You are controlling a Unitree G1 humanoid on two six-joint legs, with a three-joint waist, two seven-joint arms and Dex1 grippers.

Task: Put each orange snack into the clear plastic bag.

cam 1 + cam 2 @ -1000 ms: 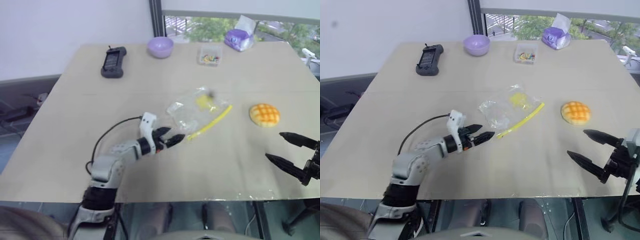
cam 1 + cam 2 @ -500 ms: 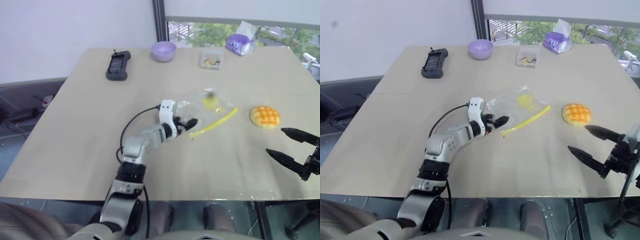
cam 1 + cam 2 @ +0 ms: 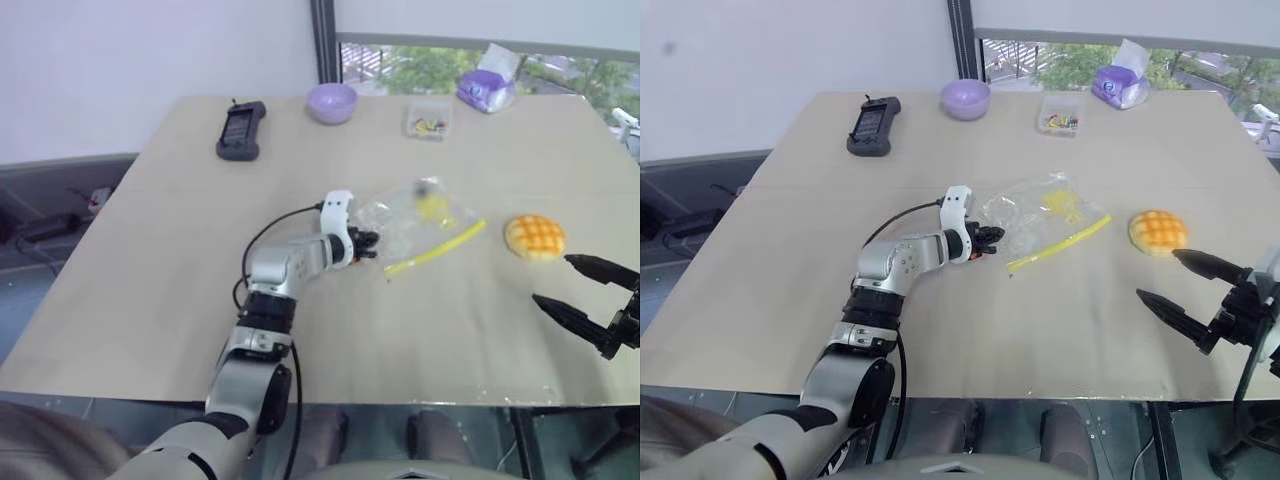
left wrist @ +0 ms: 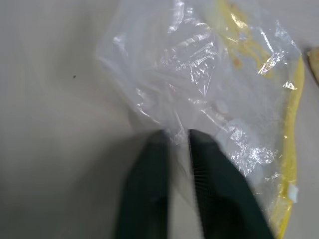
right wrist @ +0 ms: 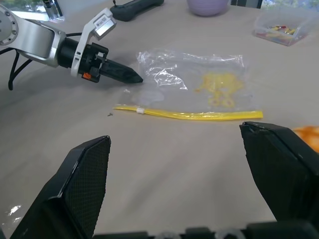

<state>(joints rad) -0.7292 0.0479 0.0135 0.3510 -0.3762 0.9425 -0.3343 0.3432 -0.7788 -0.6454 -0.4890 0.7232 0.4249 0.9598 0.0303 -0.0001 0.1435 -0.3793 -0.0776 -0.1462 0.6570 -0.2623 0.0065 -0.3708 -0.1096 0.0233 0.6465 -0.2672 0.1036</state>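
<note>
The left claw [image 3: 992, 239] has its two black fingers drawn together on the near corner of the clear plastic bag [image 3: 1040, 212], pinching the crinkly film; the left wrist view shows the film [image 4: 199, 89] bunched between the ribbed finger pads [image 4: 207, 169]. The bag lies flat on the smooth beige table [image 3: 790, 260], glossy and wrinkled, with a yellow print inside and a bright yellow sealing strip [image 3: 1060, 246] along its near edge.

The right claw [image 3: 1192, 290] hovers over the table's near right corner with its pointed fingers spread wide and nothing between them. The orange snack [image 3: 1158, 231], a round domed bun scored in a grid, sits on the table just beyond that claw and only a small gap from the bag.

Along the far edge stand a black handheld device [image 3: 869, 125], a smooth lilac bowl [image 3: 966, 98], a small clear box of colourful bits [image 3: 1060, 114] and a purple tissue pack [image 3: 1120, 84].
</note>
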